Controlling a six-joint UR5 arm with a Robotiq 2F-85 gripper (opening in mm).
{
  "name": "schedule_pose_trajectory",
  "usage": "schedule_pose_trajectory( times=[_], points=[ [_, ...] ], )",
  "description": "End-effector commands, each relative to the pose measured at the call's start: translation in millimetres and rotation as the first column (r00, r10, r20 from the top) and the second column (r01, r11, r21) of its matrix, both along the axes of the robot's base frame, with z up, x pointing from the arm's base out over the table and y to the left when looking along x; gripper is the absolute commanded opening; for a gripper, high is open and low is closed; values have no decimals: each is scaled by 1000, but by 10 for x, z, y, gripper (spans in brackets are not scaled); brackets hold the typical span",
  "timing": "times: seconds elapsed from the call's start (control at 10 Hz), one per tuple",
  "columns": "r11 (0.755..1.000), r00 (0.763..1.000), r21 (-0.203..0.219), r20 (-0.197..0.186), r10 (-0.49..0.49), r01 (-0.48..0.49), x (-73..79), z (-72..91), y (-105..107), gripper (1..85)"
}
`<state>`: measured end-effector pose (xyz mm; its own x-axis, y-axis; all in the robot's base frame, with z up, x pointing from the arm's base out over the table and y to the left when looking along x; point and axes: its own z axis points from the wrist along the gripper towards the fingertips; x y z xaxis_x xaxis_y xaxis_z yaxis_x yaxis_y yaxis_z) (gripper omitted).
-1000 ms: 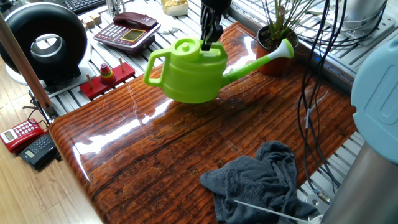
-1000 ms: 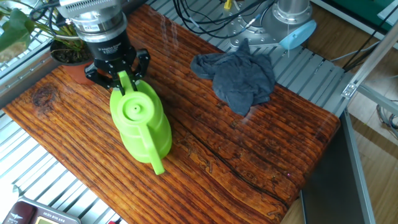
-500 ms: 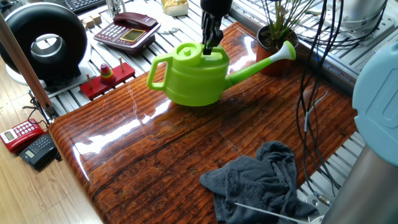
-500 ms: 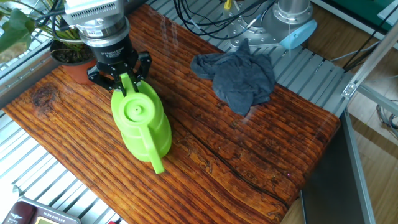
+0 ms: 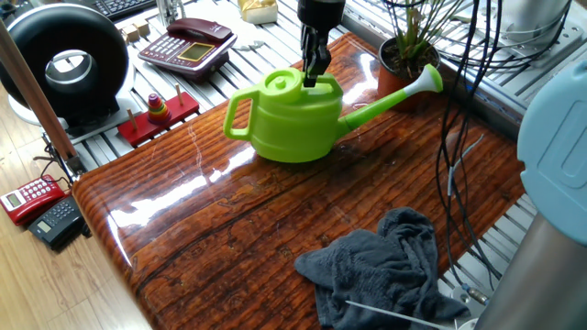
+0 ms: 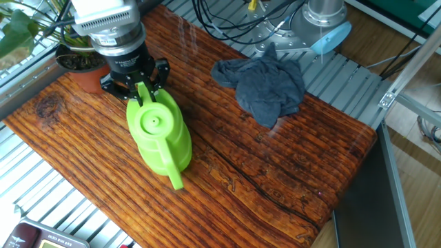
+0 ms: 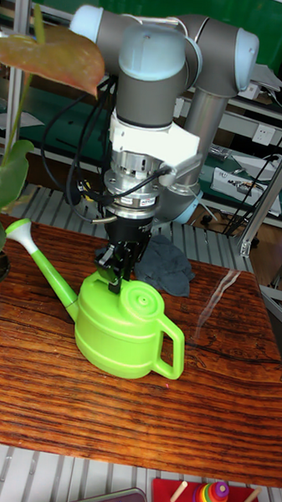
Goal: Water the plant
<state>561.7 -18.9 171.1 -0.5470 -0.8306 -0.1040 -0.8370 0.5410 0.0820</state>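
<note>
The lime-green watering can [image 5: 295,121] sits level on or just above the wooden table [image 5: 211,238]. Its long spout [image 5: 404,90] reaches to the plant [image 5: 400,55], a terracotta pot with thin green leaves at the table's far corner. My gripper [image 5: 315,70] comes straight down and is shut on the can's top, beside the fill hole. In the other fixed view the gripper [image 6: 141,93] holds the can [image 6: 160,134], with the plant [image 6: 77,63] just behind it. The tall fixed view shows the can [image 7: 126,327] under the gripper [image 7: 115,275], spout pointing left.
A crumpled grey cloth [image 5: 385,266] lies near the table's front right corner. Black cables [image 5: 463,110] hang beside the plant. Left of the table are a desk phone [image 5: 188,44], a black round device [image 5: 64,60] and a red ring toy [image 5: 158,112].
The can has come down a little with the gripper still holding it. Its spout is now lower, beside the pot.
</note>
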Motion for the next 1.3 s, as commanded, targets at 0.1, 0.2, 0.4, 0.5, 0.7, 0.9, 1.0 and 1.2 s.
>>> schedule_pose_trajectory(
  times=[0.1, 0.2, 0.4, 0.5, 0.7, 0.9, 1.0, 1.2],
  points=[
    [999, 999, 31, -4, -43, 43, -23, -130, 139, 10],
    [999, 999, 25, -9, -45, 46, -35, -129, 130, 10],
    [998, 998, 3, -19, -58, 58, -60, -115, 101, 87],
    [998, 998, 19, -22, -65, 66, -60, -112, 137, 247],
    [994, 996, 66, -30, -89, 91, -57, -76, 261, 400],
    [992, 994, 75, -34, -104, 106, -38, -45, 258, 477],
    [989, 991, 60, -38, -130, 132, -47, -6, 227, 487],
    [987, 987, 40, -21, -158, 159, -9, 173, 147, 483]
  ],
)
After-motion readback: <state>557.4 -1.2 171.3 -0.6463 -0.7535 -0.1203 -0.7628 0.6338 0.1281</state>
